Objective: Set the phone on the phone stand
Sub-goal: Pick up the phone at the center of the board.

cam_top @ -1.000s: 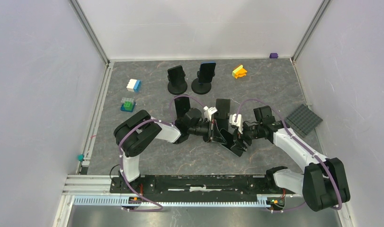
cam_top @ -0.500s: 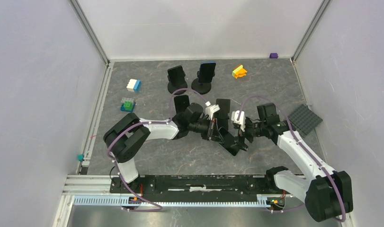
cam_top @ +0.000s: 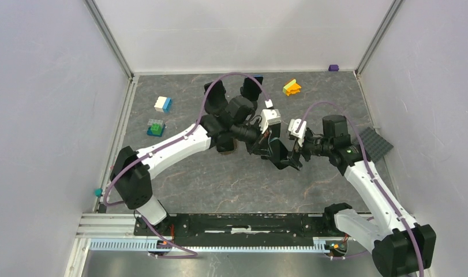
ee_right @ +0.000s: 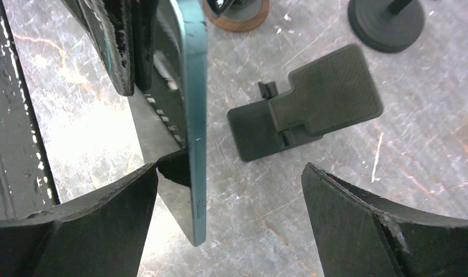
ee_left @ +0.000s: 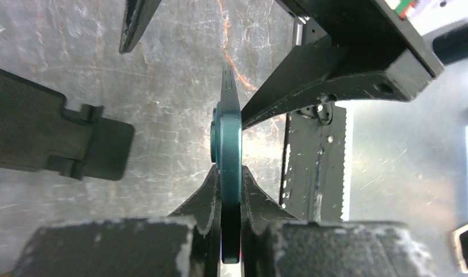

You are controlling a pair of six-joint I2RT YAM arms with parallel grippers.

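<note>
The left gripper (ee_left: 230, 176) is clamped on one end of the slim, teal-edged, dark-faced phone (ee_left: 230, 130). It holds the phone edge-on above the grey marbled table (cam_top: 220, 184), near the table's middle. The right gripper (ee_right: 230, 170) has its jaws spread wide, one close beside the phone, gripping nothing. A second ago they stood narrower, and the phone was nearer the arm bases. The flat, black, textured plastic phone stand (ee_right: 318, 98) lies on the table just beside the phone.

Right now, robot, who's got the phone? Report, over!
Left gripper shut on phone, held on edge. Right gripper open, fingers either side of it. Stand lies flat, nothing on it. Nothing seen between phone and stand.
</note>
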